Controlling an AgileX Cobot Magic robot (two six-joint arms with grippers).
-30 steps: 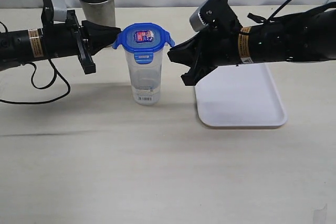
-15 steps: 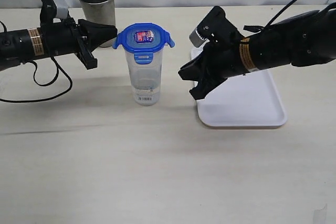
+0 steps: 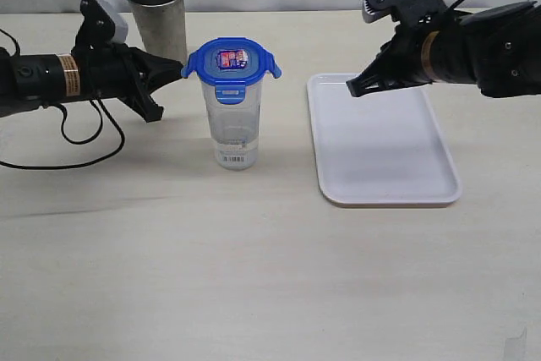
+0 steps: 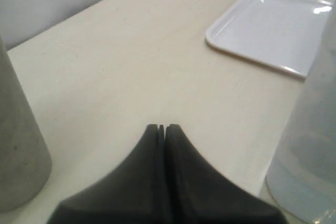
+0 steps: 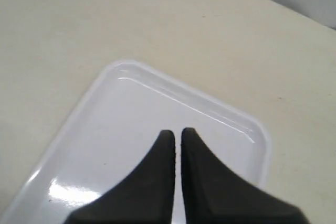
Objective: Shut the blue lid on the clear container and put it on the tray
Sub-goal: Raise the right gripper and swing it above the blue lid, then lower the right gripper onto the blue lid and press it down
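The container [image 3: 233, 120] stands upright on the surface [image 3: 254, 276], left of the tray [image 3: 385, 166] and apart from it. The lid [image 3: 232, 60] sits on its mouth, sticker [image 3: 232, 58] facing up. The lid's two side flaps flare outward, and the near flap hangs down against the container's wall. Through that clear wall only the container's own base and far side show. A barcode label [image 3: 236, 156] is stuck low on its front.

The left end effector [image 3: 176, 68] tilts slightly down, with its tip just beside the left flap. Whether it touches the flap cannot be told. In the left wrist view its jaws are pressed together [image 4: 161, 128] with nothing between them; the container's wall [image 4: 310, 145] is close by.

Behind the left end effector, a grey metal cup [image 3: 156, 8] stands upright. Part of its inside shows from this angle.

The tray lies flat on the surface, its white floor glossy. The right end effector [image 3: 352, 90] hangs above the tray's far left corner, apart from the container. Its jaws [image 5: 175, 131] are drawn in to a thin slit and grip nothing.
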